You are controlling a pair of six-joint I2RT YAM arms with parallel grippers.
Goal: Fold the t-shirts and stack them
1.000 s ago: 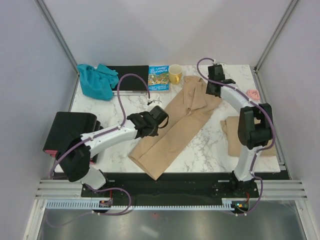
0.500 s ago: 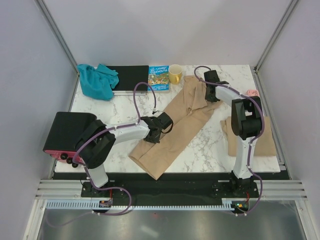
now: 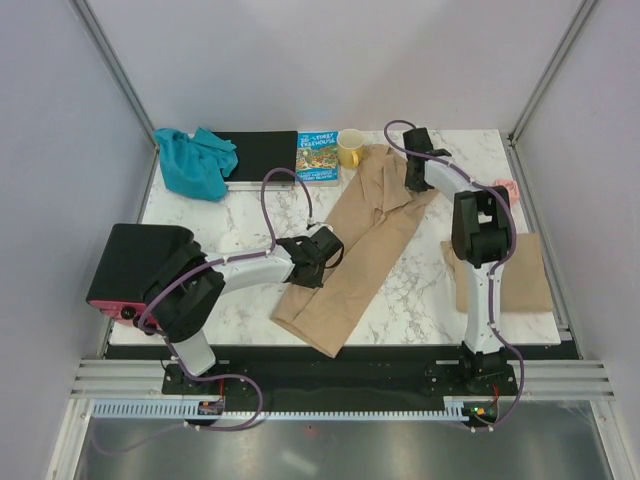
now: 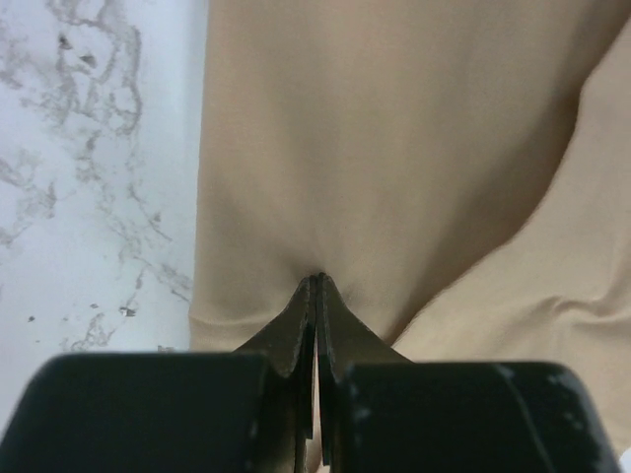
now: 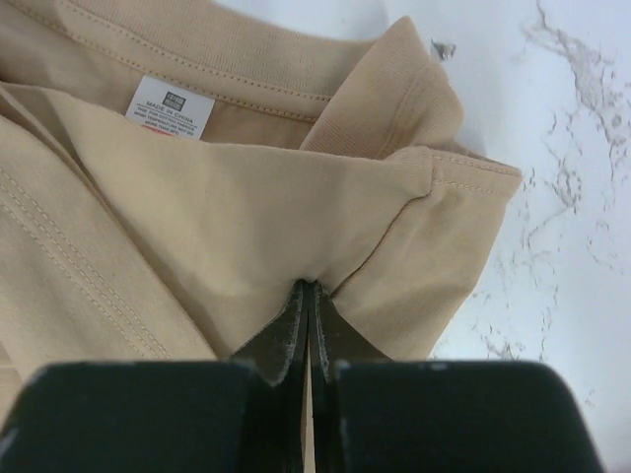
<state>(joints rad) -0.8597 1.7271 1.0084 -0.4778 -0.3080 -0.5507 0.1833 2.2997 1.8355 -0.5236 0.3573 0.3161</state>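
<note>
Wrist views: left gripper (image 4: 315, 283) pinches tan t-shirt (image 4: 394, 148) edge; right gripper (image 5: 309, 288) pinches fold beside collar.

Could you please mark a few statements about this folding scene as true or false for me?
1. The left end effector and the right end effector are both shut on the spread tan t-shirt. True.
2. The yellow mug stands on top of the picture book. False: it stands on the table, beside the book.
3. The teal garment lies crumpled at the far left corner. True.
4. The right wrist view shows no label on the shirt. False: a white neck label shows inside the collar.
</note>
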